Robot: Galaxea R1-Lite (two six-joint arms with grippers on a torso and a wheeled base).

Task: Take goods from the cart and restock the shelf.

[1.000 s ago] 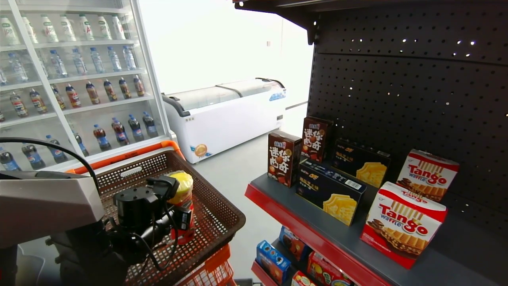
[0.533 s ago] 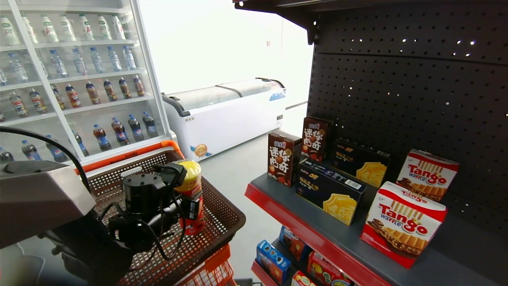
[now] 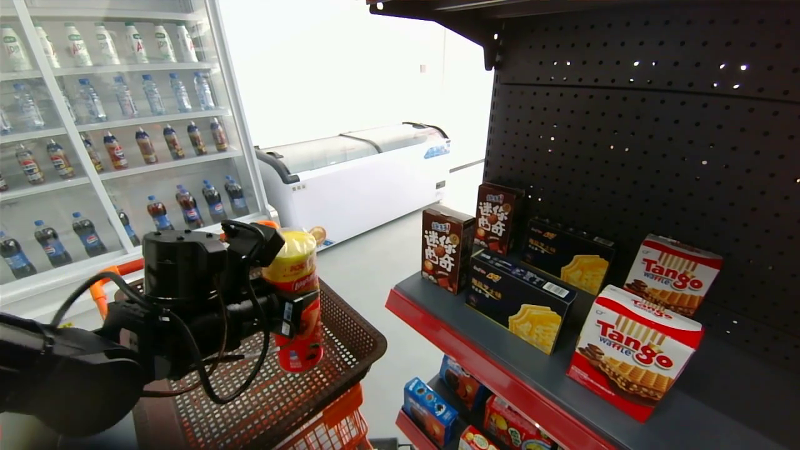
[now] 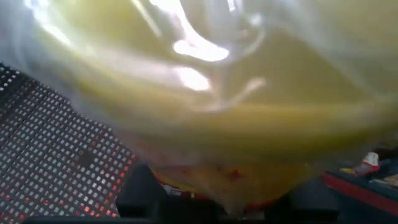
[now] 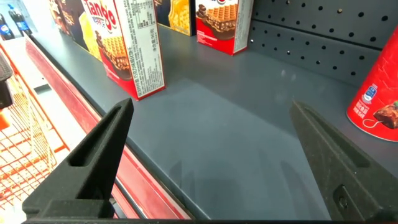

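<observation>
A tall red chip can with a yellow lid (image 3: 299, 282) hangs upright above the brown cart basket (image 3: 353, 340), clear of its mesh floor. My left gripper (image 3: 289, 317) is shut on the can's middle from the left side. In the left wrist view the yellow lid (image 4: 205, 106) sits right at the camera, with the basket mesh (image 4: 56, 168) below. My right gripper (image 5: 211, 168) is open over a bare stretch of the grey shelf (image 5: 236, 137), nothing between its fingers (image 5: 93, 162).
The shelf (image 3: 437, 300) with its red front edge stands to the right of the cart and carries brown boxes (image 3: 447, 249), dark wafer boxes (image 3: 522, 300) and red-white wafer boxes (image 3: 634, 350). A red can (image 5: 379, 93) stands near the right gripper. Drink coolers and a chest freezer (image 3: 356, 181) are behind.
My left arm has lifted the chip can up out of the basket and a little toward the shelf. The right side of the scene is unchanged.
</observation>
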